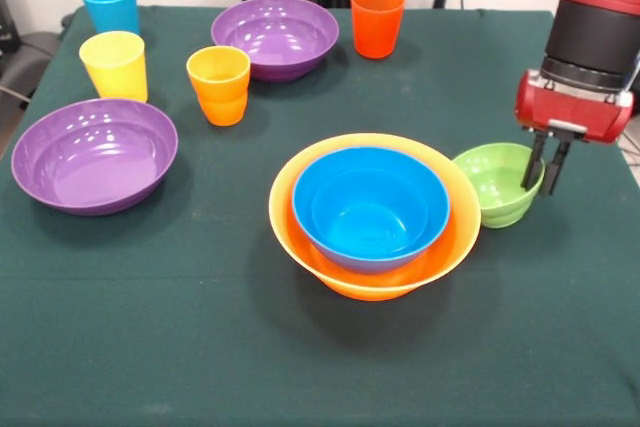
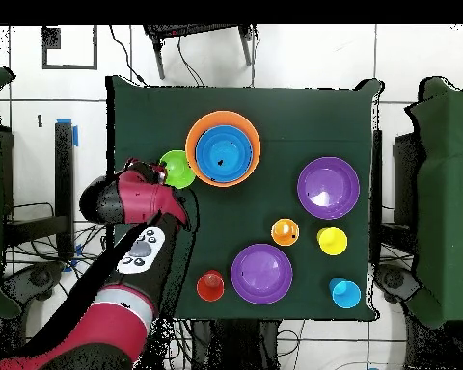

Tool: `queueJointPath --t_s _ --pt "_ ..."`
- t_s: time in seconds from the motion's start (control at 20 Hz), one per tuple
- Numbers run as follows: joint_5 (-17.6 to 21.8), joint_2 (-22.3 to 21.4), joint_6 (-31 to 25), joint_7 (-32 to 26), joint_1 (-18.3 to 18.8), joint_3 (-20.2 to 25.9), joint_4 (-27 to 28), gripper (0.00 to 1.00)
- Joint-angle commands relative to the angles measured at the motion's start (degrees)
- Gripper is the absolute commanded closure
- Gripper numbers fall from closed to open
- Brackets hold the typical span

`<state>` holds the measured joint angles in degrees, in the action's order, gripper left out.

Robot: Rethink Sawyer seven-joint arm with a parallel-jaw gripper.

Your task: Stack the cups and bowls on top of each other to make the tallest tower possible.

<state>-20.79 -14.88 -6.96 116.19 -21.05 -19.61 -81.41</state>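
Here we see the small green plastic bowl (image 1: 497, 183) sitting on the dark green tablecloth (image 1: 150, 347), touching the right rim of the large orange plastic bowl (image 1: 375, 277) that holds the deep blue plastic bowl (image 1: 370, 209). The red and black gripper (image 1: 546, 167) hangs over the green bowl's right rim, its two dark fingers narrowly parted, straddling the wall and pinching it. Farther off we find two wide purple plastic bowls (image 1: 93, 155) (image 1: 275, 37) and four small plastic cups.
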Motion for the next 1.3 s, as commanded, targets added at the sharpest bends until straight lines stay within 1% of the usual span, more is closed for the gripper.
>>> queueJointPath --t_s 0.05,0.15,0.35,0.4,0.5,0.65,0.85,1.1,1.15,1.2,1.25,1.3 --pt "-1.20 2.84 -3.72 9.52 -2.71 1.22 2.04 1.00" --pt "-0.90 0.68 -4.81 9.59 -3.03 1.51 -0.03 1.00" --pt "0.64 -4.24 -5.92 7.78 -1.59 4.88 -4.52 1.00" --pt "0.86 -5.01 -5.56 7.76 -1.73 4.96 -5.45 1.00" --pt "1.13 -5.96 -5.37 7.58 -1.88 4.87 -6.29 1.00" --pt "1.52 -6.56 -5.69 7.40 -2.88 3.14 -6.93 1.00" --pt "2.38 -8.37 -6.86 6.16 -2.63 2.91 -8.19 1.00" --pt "3.04 -12.07 -10.76 4.26 -1.29 4.59 -10.44 1.00" --pt "3.20 -12.38 -11.30 4.10 -1.39 4.29 -10.50 1.00" --pt "3.35 -13.11 -10.42 3.79 -0.61 5.39 -11.46 1.00" --pt "3.71 -14.16 -9.50 2.94 0.89 7.41 -12.77 1.00" --pt "4.12 -14.75 -8.88 2.34 1.66 8.26 -13.52 1.00"
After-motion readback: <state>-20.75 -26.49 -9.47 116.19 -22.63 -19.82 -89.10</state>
